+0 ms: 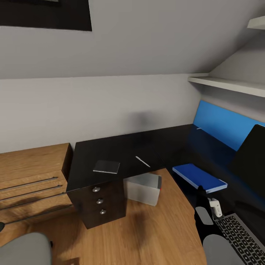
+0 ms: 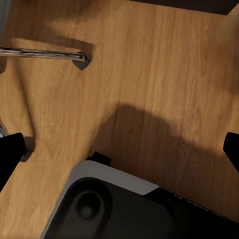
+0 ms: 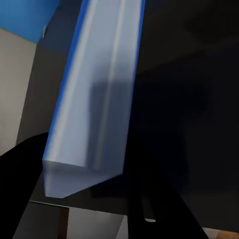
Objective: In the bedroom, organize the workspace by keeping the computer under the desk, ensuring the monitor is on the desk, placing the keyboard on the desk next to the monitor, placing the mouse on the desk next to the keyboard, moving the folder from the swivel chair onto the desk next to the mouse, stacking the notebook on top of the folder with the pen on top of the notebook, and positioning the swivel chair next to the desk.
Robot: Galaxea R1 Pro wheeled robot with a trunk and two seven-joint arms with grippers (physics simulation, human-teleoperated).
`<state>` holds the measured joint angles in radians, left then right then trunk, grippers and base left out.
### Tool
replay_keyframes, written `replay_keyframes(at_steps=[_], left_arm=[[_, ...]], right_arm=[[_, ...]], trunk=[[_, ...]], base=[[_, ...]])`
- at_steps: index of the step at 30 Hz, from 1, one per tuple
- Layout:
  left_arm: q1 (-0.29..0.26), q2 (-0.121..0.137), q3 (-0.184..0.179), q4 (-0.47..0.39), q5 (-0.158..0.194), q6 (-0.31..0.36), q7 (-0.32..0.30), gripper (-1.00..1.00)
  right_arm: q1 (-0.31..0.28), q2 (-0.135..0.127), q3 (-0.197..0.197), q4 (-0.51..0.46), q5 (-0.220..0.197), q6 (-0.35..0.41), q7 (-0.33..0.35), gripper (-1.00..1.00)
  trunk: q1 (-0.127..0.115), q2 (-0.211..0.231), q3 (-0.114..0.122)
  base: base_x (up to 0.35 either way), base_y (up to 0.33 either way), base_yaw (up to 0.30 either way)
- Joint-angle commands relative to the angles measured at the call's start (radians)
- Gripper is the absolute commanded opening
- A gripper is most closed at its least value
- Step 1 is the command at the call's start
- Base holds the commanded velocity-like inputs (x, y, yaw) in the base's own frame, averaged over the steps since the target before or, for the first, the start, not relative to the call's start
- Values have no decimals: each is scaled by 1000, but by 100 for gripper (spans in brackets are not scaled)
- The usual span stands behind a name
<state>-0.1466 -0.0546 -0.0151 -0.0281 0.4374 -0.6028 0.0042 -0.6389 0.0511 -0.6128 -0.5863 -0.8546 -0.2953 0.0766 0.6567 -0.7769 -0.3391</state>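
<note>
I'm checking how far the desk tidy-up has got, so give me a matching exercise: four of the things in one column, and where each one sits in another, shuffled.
Things:
1. notebook
2. pen
3. folder
4. computer

Places:
A. on the floor under the desk
B. in the right gripper, above the desk top
C. desk top above the three drawers
D. bare desk top, between the notebook and the folder

Pairs: 1-C, 2-D, 3-B, 4-A
</note>
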Motion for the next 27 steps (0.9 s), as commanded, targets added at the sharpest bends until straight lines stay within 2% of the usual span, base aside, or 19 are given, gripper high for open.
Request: replay_keyframes(at_steps=[1,7,27], left_arm=[[-1,0,-2,1,3,-3,0,100],[-1,-1,-2,1,3,-3,0,100],[0,-1,-2,1,3,-3,0,100]], right_arm=[[-1,1,-4,89,-21,-1,8,-100],[-1,1,-4,89,-21,-1,8,-100],[-1,0,-2,89,-21,-1,8,-100]], trunk=[[0,-1,-1],[0,-1,-1],[0,-1,-1]], base=[[0,82,0],[0,119,0],[0,4,0]])
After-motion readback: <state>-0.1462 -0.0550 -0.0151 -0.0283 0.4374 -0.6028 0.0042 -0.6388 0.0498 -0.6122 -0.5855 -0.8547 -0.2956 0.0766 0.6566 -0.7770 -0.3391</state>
